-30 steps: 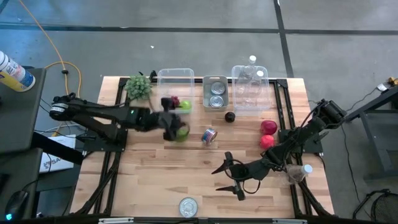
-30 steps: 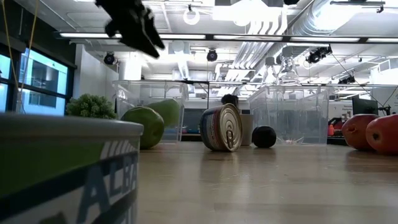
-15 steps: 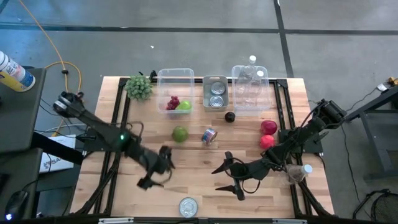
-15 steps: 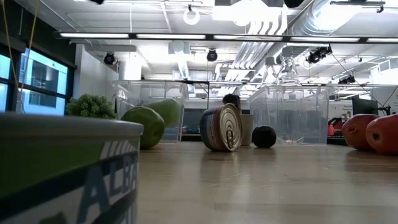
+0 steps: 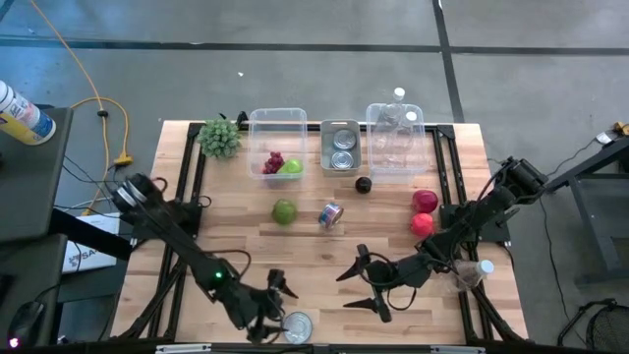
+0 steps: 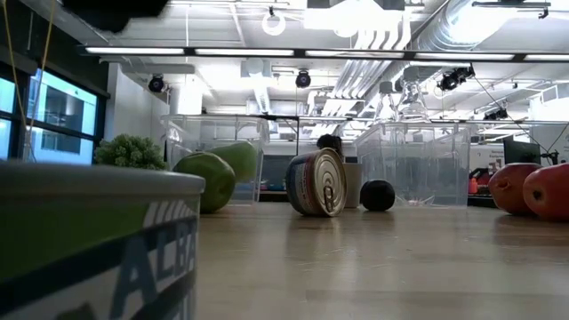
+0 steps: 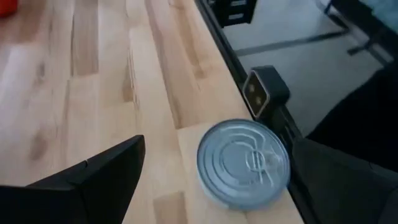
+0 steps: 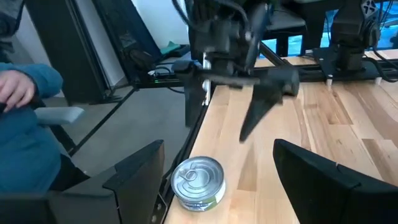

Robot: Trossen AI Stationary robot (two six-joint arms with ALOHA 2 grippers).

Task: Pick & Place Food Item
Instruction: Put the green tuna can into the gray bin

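A silver-topped can with a green label [image 5: 298, 326] stands upright at the table's near edge; it fills the left foreground of the low view [image 6: 89, 240]. My left gripper [image 5: 278, 307] hovers open just left of and above it, a finger on either side in the left wrist view [image 7: 217, 142], touching nothing. My right gripper [image 5: 346, 288] waits open to the can's right, facing the can [image 8: 199, 182] and the left gripper [image 8: 227, 118]. A green apple [image 5: 284, 210] and a can lying on its side [image 5: 331, 214] rest mid-table.
Along the far edge stand a clear bin [image 5: 277, 126] with grapes and a green fruit, a small tray [image 5: 341, 126] of cans and a clear bin [image 5: 395, 113] of bottles. Two red fruits [image 5: 424, 210], a dark plum [image 5: 363, 184], a leafy green [image 5: 218, 137] and a bottle [image 5: 474, 270] lie around. A person's sleeve [image 8: 25, 124] shows beside the table.
My left gripper has swung from above the green apple near the far bin toward the table's near edge, sinking and turning, and now hangs by the upright can, still open. The apple and all other things have stayed put.
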